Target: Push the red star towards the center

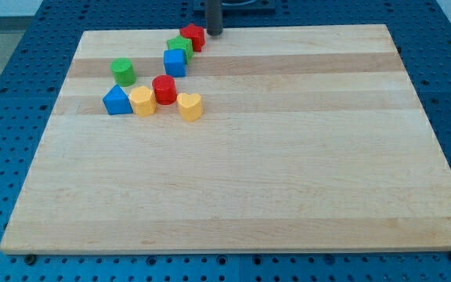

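The red star (193, 37) sits near the top edge of the wooden board (288, 172), left of the middle. My tip (213, 34) stands just to its right, close to or touching it. A green block (180, 46) touches the red star's lower left, and a blue cube (175, 62) sits just below that.
Further down on the left are a green cylinder (122, 71), a red cylinder (164, 89), a blue triangular block (117, 100), a yellow hexagonal block (142, 101) and a yellow heart (190, 106). A blue perforated table surrounds the board.
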Robot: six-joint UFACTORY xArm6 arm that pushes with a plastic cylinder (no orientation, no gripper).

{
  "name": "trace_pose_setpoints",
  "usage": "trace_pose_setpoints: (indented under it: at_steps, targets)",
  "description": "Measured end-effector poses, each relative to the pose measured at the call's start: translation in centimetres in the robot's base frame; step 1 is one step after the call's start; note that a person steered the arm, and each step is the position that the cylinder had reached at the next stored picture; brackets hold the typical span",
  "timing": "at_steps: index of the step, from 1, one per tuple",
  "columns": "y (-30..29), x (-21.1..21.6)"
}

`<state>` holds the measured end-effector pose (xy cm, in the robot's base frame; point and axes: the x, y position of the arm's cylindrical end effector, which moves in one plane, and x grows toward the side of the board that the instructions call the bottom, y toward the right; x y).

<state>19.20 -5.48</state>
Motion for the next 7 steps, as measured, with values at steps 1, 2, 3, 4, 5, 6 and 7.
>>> trace_pose_setpoints:
  at_steps: [1, 2, 3, 4, 5, 6, 7]
  targets:
    - [-2.9, 0.1]
    - [-5.9, -0.1]
    - [-8.7, 0.0]
    - [-11.0, 0.0]
    - [-9.0, 1.1]
    - [-0.4, 4.2]
    - [3.9, 5.4]
